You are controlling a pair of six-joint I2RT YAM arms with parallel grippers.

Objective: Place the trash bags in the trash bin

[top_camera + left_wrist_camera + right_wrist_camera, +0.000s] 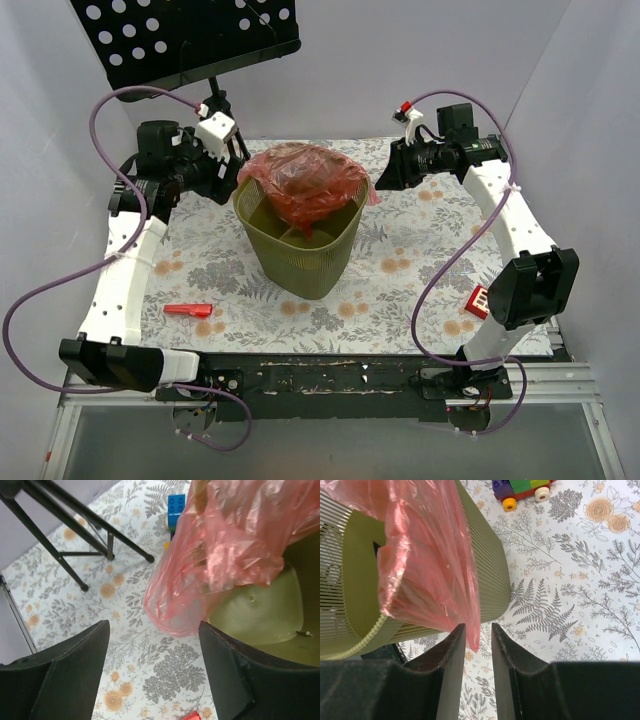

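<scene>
The olive-green mesh trash bin (300, 255) stands mid-table. A red-pink trash bag (305, 180) lies bunched over its mouth, film spilling past the rim on both sides. My left gripper (238, 160) hovers at the bin's left rim; in the left wrist view it (154, 630) is open, with the bag (225, 555) hanging just ahead of its fingers over the bin (265, 615). My right gripper (385, 175) sits at the right rim. Its jaws (478, 630) stand slightly apart, and a loose corner of the bag (425, 555) dangles between them, unpinched, beside the bin wall (490, 570).
A black perforated music stand (190, 35) rises at the back left, its legs (75, 535) on the cloth near my left gripper. A red stick (188, 310) lies front left. A red block (478, 300) sits by the right arm. Toy bricks (522, 490) lie behind the bin.
</scene>
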